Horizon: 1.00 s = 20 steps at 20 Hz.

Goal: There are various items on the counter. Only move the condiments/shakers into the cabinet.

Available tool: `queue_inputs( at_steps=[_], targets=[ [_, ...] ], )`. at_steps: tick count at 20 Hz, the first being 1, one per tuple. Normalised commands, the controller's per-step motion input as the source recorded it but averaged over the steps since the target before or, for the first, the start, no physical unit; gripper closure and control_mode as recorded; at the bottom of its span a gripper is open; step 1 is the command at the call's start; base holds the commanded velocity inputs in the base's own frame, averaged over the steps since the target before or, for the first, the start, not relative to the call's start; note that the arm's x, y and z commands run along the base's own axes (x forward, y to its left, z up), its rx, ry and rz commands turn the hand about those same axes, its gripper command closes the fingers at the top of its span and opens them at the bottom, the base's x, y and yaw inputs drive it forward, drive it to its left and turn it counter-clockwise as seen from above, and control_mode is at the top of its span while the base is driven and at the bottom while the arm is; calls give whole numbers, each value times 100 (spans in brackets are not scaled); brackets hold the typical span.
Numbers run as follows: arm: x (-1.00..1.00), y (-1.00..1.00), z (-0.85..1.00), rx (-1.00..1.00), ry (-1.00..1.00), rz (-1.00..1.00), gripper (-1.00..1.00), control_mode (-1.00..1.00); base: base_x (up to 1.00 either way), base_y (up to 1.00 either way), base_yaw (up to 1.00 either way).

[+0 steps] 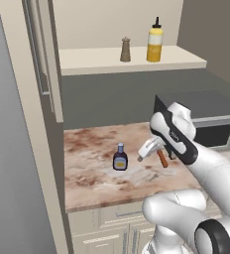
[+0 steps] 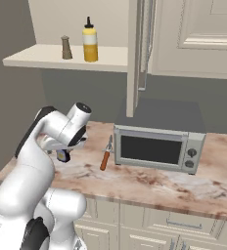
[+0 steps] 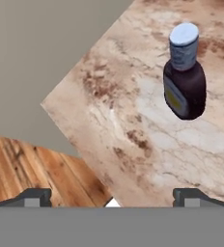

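Note:
On the cabinet's cream shelf (image 1: 97, 62) stand the tan pepper shaker (image 1: 125, 49) and the yellow squeeze bottle (image 1: 154, 43), side by side; the right base view shows the same shaker (image 2: 65, 48) and yellow bottle (image 2: 90, 41). The dark bottle with the blue cap (image 1: 120, 158) stands upright on the marbled counter (image 1: 92, 178). My gripper (image 1: 141, 155) hovers just right of it, open and holding nothing. In the hand view the dark bottle (image 3: 184, 79) sits at the upper right, well ahead of the fingertips (image 3: 193, 197).
A thin orange-brown stick-like item (image 1: 162, 158) lies on the counter right of my hand, also seen in the right base view (image 2: 105, 157). A grey toaster oven (image 2: 159, 146) takes up the counter's right part. Past the counter's edge, wooden floor (image 3: 36, 169) shows.

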Motion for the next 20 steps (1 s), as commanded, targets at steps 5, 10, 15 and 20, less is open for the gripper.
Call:
queue_inputs(
  at_steps=[5,10,15,20],
  targets=[
    [20,0,-10,0,-1,0,-100,-100,0,0,0],
    [22,0,-13,0,0,0,-100,-100,0,0,0],
    [29,0,-20,0,-1,0,-100,-100,0,0,0],
    [30,0,-17,0,-1,0,-100,-100,0,0,0]
  ],
)
